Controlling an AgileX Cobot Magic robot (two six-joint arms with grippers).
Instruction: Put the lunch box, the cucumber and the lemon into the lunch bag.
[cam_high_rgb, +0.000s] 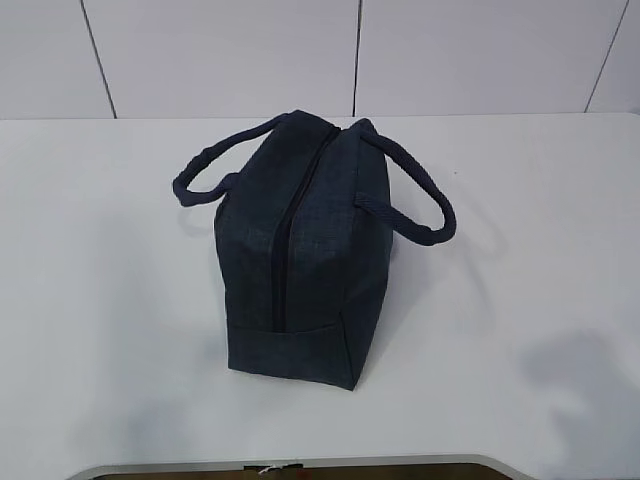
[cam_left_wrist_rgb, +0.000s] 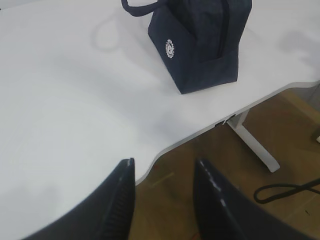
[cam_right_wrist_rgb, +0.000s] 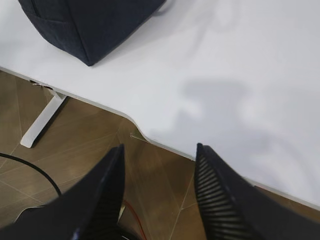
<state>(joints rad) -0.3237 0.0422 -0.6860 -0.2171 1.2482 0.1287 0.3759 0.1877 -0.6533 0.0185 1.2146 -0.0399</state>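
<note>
My left gripper (cam_left_wrist_rgb: 162, 200) hangs out past the near edge of the surface (cam_left_wrist_rgb: 65, 100), jaws released and holding nothing, floor showing between them. Ahead and to the right of it sits the bag (cam_high_rgb: 300, 260), alone near the middle of the surface, white logo (cam_left_wrist_rgb: 170, 48) on the side facing my left camera. Its long axis runs away from the near edge toward the wall, one narrow end pointing back at me, the zipper (cam_high_rgb: 283, 235) lying along the top ridge and looking closed as far as I can tell. One handle (cam_high_rgb: 205, 170) flops left, the other handle (cam_high_rgb: 420, 200) right. Box, cucumber and lemon: none in sight in any view, so nothing is packed that I can confirm, or it's all inside already; can't tell. Over on the right, my right gripper (cam_right_wrist_rgb: 160, 200) also hovers off the edge, jaws apart and empty, bag corner at upper left of its view. Risks as I judge them: soft fabric may slide or tip if I tug the zipper one-armed, and a loose handle could snag a jaw on the way in.
</note>
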